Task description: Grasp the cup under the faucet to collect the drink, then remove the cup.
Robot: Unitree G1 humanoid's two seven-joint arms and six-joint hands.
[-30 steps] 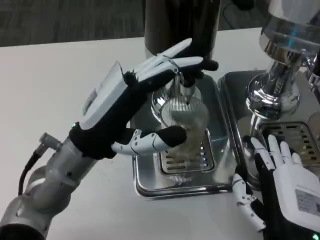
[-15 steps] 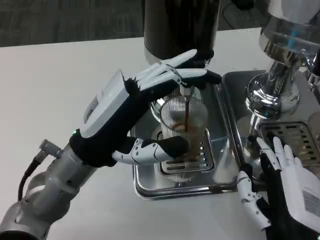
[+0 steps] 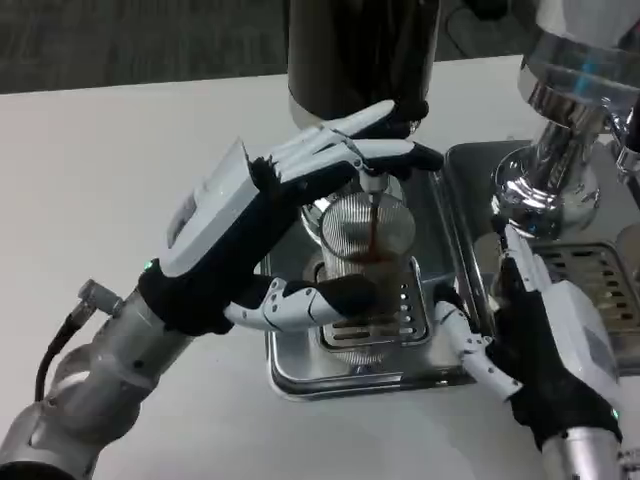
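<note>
Since the earlier frames, the right hand (image 3: 545, 345) has been brought in from the lower right corner toward the drip tray (image 3: 300, 372), and a dark stream of drink (image 3: 373, 228) has begun to fall into the cup (image 3: 365, 250); a second ago no stream was seen.

The left hand (image 3: 265, 235) is held at the faucet above the cup, a clear ribbed glass. Its upper fingers (image 3: 370, 135) are stretched over the top of the faucet, above the cup, and its thumb (image 3: 315, 298) is seen in front of the cup. The cup is not held by the hand, standing upright on the slotted grate (image 3: 405, 315) of the drip tray, directly beneath the faucet. Brown liquid is seen gathered in the lower part of the cup.

The right hand is held to the right of the cup, apart from it, over the right rim of the drip tray. Its fingers are spread and nothing is held in them; one finger is pointed toward the cup's base without touching it.

Behind the left hand's fingertips, the dark body of the dispenser (image 3: 360, 50) rises from the tray. Beyond the right hand, a second machine with a chrome column (image 3: 550, 175) is set on its own tray with a grate (image 3: 600, 270). Everything rests on a white table (image 3: 100, 160).
</note>
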